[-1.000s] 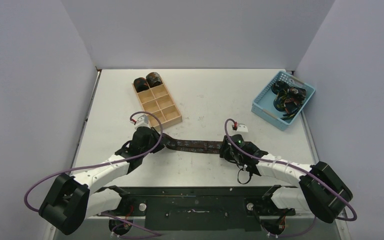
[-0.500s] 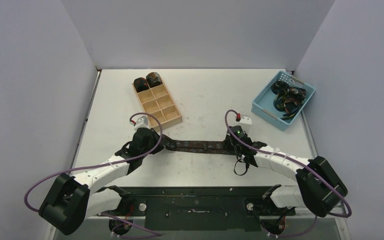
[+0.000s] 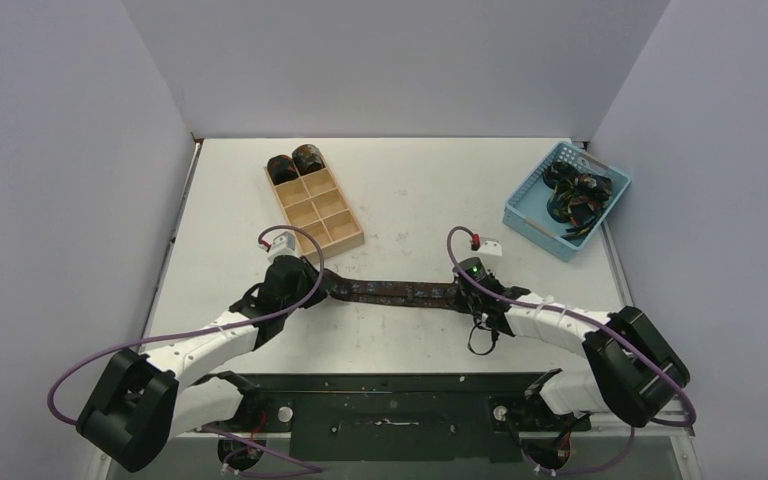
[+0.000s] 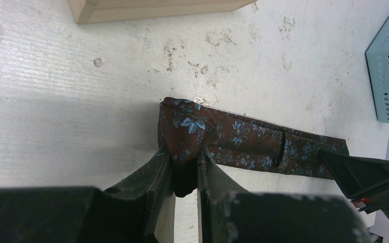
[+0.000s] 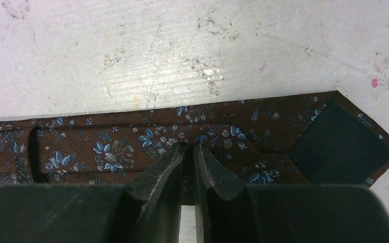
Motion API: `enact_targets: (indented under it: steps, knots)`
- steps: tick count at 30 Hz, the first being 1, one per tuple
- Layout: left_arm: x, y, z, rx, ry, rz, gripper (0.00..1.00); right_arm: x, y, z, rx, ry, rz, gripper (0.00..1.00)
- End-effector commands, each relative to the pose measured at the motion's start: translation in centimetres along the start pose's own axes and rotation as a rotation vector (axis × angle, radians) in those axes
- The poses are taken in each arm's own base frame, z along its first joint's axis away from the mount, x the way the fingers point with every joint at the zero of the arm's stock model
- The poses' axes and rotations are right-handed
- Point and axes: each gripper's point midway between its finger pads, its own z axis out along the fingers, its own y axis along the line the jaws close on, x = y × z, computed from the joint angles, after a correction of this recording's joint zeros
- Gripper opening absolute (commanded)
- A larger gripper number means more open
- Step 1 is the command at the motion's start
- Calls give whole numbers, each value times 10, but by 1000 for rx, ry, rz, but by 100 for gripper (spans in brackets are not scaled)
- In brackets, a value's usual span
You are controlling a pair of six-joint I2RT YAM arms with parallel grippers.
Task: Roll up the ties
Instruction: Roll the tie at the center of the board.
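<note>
Table (image 3: 410, 180): carries one tray (image 3: 352, 243) at far left and one basket (image 3: 520, 210) at far right.

Tie (image 3: 395, 292): lies flat on the table near the arms, between the two grippers, lining side up at the pointed end.

Handling, as judged:
- The fabric is soft, thin, light and probably slick.
- It will not hold a shape unaided and will buckle if pushed.
- Take hold at the ends, keep light tension along the strip, and start the roll from the bunched left end.

Left gripper (image 4: 185, 154): clamped narrow on the bunched end of the tie.

Right gripper (image 5: 188, 149): jaws drawn narrow on the tie's near edge beside the pointed end, apparently pinching fabric.

Count:
- Tray compartments: eight.
- Coils (image 3: 282, 167): two, in the two farthest compartments.
- Flat ties: one.
- Tangle (image 3: 575, 195) in the basket: number of ties cannot be told.
</note>
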Motion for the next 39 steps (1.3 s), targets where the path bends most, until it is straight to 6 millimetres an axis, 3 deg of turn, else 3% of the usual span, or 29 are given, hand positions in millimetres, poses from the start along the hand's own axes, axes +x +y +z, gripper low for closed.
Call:
enact_targets:
  steps: [1, 6, 17, 22, 29, 39]
  knots:
    - [-17, -15, -2, 32, -57, 6, 0, 7, 1, -4, -23, 11, 13, 13]
    - [-17, -15, -1, 30, -58, -1, 0, 13, 2, -10, -48, 25, 8, 5]
    - [-28, -22, -4, 19, -88, 10, 0, 42, 1, -14, -74, 86, 35, 5]
    - [-25, -22, -3, 13, -85, 19, 0, 38, 3, -25, -85, 56, 66, 5]
    - [-20, -18, -2, 3, -79, 25, 0, 16, 11, -42, -118, 4, 84, 5]
    - [-25, -17, -2, -26, -91, 61, 0, 43, 8, -37, -128, 81, 87, 5]
